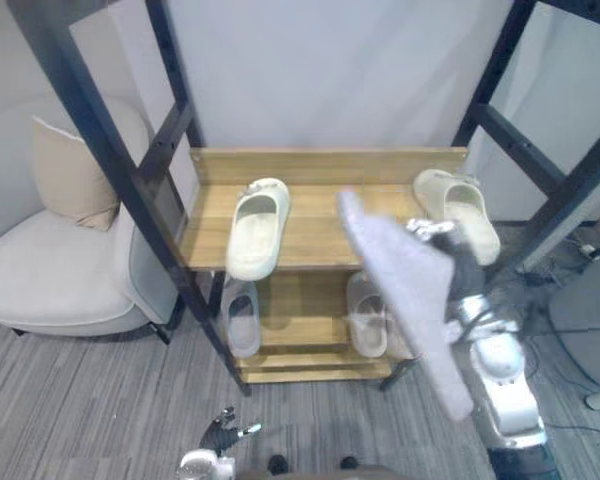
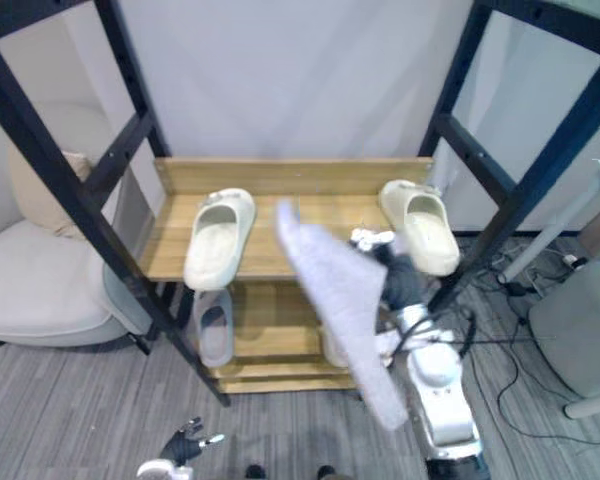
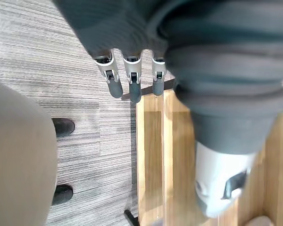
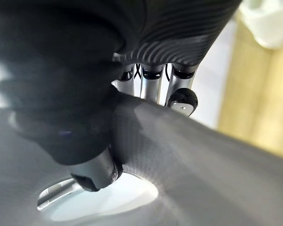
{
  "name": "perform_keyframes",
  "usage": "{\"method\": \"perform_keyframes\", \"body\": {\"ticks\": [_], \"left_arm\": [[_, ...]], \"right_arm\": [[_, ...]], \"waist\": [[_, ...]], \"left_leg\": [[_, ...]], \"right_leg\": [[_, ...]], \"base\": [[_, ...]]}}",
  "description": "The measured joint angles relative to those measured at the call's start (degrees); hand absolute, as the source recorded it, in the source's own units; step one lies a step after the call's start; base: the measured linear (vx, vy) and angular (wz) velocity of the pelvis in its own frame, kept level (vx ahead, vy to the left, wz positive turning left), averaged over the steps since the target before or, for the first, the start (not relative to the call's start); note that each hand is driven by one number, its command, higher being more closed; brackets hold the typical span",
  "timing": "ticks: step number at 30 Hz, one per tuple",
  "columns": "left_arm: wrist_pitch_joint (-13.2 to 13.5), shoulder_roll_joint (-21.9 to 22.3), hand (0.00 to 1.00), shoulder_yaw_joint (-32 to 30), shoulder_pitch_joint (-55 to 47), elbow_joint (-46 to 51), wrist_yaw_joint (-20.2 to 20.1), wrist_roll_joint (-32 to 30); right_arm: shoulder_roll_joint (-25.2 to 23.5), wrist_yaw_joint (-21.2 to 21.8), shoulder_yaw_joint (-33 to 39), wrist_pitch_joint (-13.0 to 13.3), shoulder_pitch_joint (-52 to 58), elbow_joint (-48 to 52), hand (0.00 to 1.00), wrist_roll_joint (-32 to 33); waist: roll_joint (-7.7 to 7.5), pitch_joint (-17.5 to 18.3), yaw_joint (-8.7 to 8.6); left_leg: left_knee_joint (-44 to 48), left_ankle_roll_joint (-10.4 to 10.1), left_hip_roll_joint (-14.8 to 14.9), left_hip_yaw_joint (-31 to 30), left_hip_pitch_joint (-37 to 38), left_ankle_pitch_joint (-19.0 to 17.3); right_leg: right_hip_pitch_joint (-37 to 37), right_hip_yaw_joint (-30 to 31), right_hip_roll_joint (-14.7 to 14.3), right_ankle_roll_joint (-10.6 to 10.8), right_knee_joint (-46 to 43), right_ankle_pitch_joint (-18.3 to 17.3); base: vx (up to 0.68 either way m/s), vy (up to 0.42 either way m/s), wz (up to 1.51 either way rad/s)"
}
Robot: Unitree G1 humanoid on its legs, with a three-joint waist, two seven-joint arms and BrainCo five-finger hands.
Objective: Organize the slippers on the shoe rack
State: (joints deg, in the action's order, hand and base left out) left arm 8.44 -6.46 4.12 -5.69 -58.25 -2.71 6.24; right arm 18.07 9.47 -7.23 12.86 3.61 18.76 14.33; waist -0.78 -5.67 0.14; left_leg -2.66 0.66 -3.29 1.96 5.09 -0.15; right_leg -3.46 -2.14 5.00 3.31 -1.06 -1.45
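While the right hand (image 1: 462, 266) clasps the grey slipper (image 1: 395, 280), level it, then set it between the left cream slipper (image 1: 257, 228) and right cream slipper (image 1: 460, 212).

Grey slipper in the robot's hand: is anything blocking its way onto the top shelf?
Nothing visible. The right hand holds the grey slipper before the top shelf, which is bare between the left cream slipper and the right cream slipper.
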Motion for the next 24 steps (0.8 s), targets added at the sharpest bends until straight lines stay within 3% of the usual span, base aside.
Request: {"method": "perform_keyframes", "body": {"ticks": [6, 11, 13, 16, 18, 24], "left_arm": [[0.6, -0.8, 0.00, 2.1, 1.2, -0.3, -0.2, 0.0], [1.3, -0.7, 0.00, 2.9, 7.8, 0.5, 0.2, 0.7], [1.4, -0.7, 0.00, 3.6, 10.4, 0.9, 0.3, 2.5], [2.0, -0.5, 0.00, 3.8, 11.7, 2.3, 0.4, 3.7], [2.7, -0.7, 0.00, 3.5, 12.1, 4.0, 1.5, 5.2], [3.8, -1.0, 0.00, 3.0, 16.1, 4.8, 3.1, 7.5]], "right_arm": [[0.8, 3.2, -7.6, -0.9, -0.9, -9.7, 1.00, 1.6], [5.1, 2.7, -12.7, -1.5, -11.4, -15.7, 1.00, 1.2], [5.9, 1.2, -13.4, -1.9, -15.2, -17.8, 1.00, -1.0], [7.1, 0.1, -13.5, -1.9, -17.3, -18.1, 1.00, -2.7], [7.5, -1.6, -13.6, -1.8, -19.5, -18.8, 1.00, -3.9], [7.7, -6.4, -13.6, -1.6, -26.9, -25.2, 1.00, -7.6]], "waist": [[0.47, -1.8, 0.83], [2.05, -12.2, 2.08], [2.82, -15.4, 2.17], [4.07, -18.2, 2.88], [3.70, -19.2, 3.21], [4.26, -20.7, 3.86]], "left_leg": [[7.1, -0.5, 0.5, 0.3, -3.0, -2.9], [27.3, 0.1, 1.1, 0.3, -18.1, -9.1], [32.5, -0.2, 1.1, -0.8, -23.3, -11.0], [34.0, -0.3, 1.5, -2.0, -26.6, -11.0], [38.7, -1.0, 1.2, -1.8, -30.5, -11.6], [51.5, -1.9, 2.0, -3.2, -42.7, -15.5]], "right_leg": [[1.7, 0.3, -0.2, -0.5, -4.2, -1.3], [16.2, 0.5, 0.0, -1.0, -24.4, -8.1], [20.9, -0.5, 0.2, -1.3, -29.2, -10.4], [22.9, -2.3, 0.2, -1.6, -30.9, -10.2], [26.3, -4.6, 2.4, -2.1, -37.5, -13.9], [37.6, -5.7, 2.6, -3.6, -49.7, -18.2]], "base": [[-0.01, -0.005, -0.01], [-0.21, -0.041, 0.06], [-0.30, -0.028, 0.28], [-0.17, -0.011, 0.18], [-0.15, -0.037, 0.12], [-0.11, -0.036, 0.07]]}}
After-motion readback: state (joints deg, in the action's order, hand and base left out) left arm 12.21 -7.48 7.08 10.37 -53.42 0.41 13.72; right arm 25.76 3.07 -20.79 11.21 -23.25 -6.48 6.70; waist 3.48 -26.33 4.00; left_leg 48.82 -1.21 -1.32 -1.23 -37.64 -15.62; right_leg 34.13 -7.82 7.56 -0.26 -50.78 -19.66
